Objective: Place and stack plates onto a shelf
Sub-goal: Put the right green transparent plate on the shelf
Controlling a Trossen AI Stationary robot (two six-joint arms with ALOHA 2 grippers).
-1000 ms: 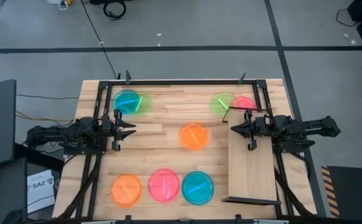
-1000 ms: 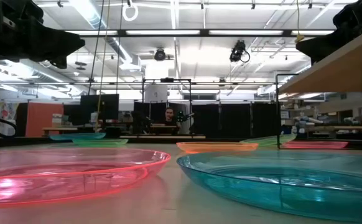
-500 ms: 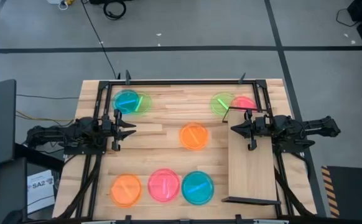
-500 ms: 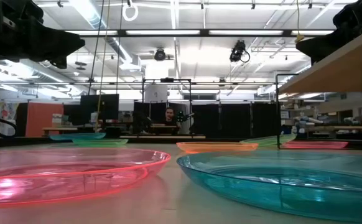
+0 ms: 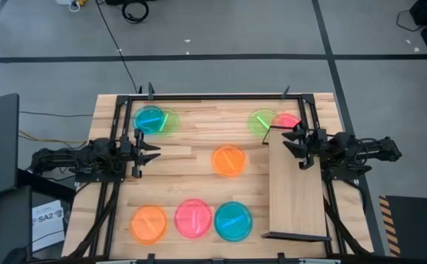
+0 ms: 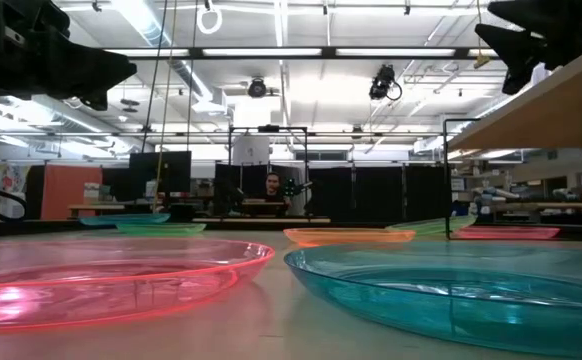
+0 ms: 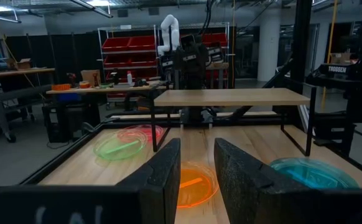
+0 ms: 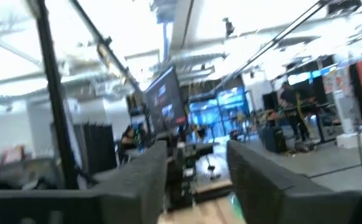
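Note:
Several plates lie flat on the slatted table: an orange [image 5: 148, 224], a pink [image 5: 193, 218] and a teal one [image 5: 232, 221] in the near row, an orange one [image 5: 229, 160] in the middle, teal over green [image 5: 153, 120] at the far left, and green [image 5: 261, 122] beside pink [image 5: 289, 122] at the far right. The shelf [image 5: 298, 198] stands on its black frame at the right. My left gripper [image 5: 155, 152] hovers open at the left edge. My right gripper [image 5: 288, 141] is open above the shelf's far end, tipped upward.
A black frame [image 5: 213, 96] runs around the table's far part. The shelf top [image 7: 231, 96] is bare wood. A strip of bare table lies between the near row of plates and the middle orange plate.
My right gripper has tipped upward, drawn back a little toward the table's right edge and opened. The plates and the shelf have stayed where they were.

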